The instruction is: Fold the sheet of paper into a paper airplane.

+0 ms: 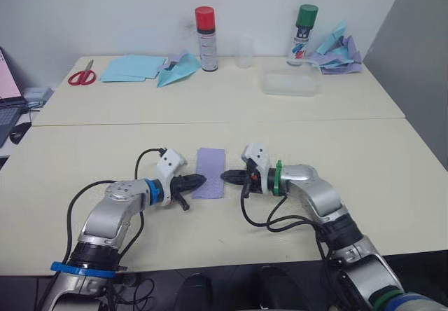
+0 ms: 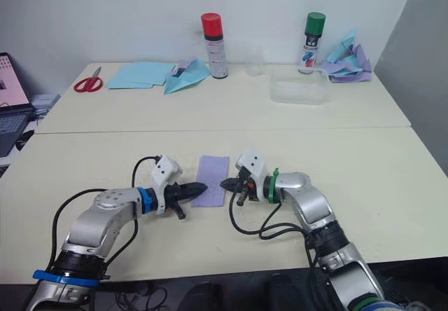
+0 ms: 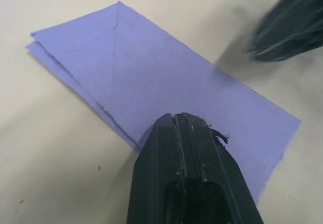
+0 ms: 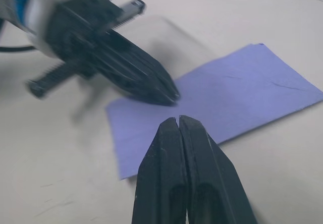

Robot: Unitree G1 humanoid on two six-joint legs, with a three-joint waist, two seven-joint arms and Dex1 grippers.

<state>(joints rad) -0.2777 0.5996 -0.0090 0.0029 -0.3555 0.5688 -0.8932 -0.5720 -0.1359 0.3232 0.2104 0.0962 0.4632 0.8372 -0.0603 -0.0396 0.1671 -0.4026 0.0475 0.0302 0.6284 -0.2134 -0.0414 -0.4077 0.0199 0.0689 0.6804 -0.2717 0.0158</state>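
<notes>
The sheet of paper (image 1: 210, 171) is lavender and lies flat on the cream table (image 1: 350, 150), folded into a narrow rectangle with faint creases. It sits between my two grippers. My left gripper (image 1: 201, 179) is shut, and its tip rests over the sheet's near left edge (image 3: 166, 82). My right gripper (image 1: 224, 176) is also shut, with its tip at the sheet's right edge; the two tips nearly meet. In the right wrist view the right gripper (image 4: 179, 119) points at the left gripper (image 4: 166, 95) across the paper (image 4: 242, 93). The paper airplane is at the back of the table.
Along the back of the table stand a red-capped spray can (image 1: 205, 38), a clear cup (image 1: 243, 52), a green-capped can (image 1: 304, 34) and a clear plastic box (image 1: 288, 83). Red scissors (image 1: 82, 76), light blue sheets (image 1: 131, 67), a light blue plane (image 1: 178, 69) and a paper heap (image 1: 337, 53) lie there too.
</notes>
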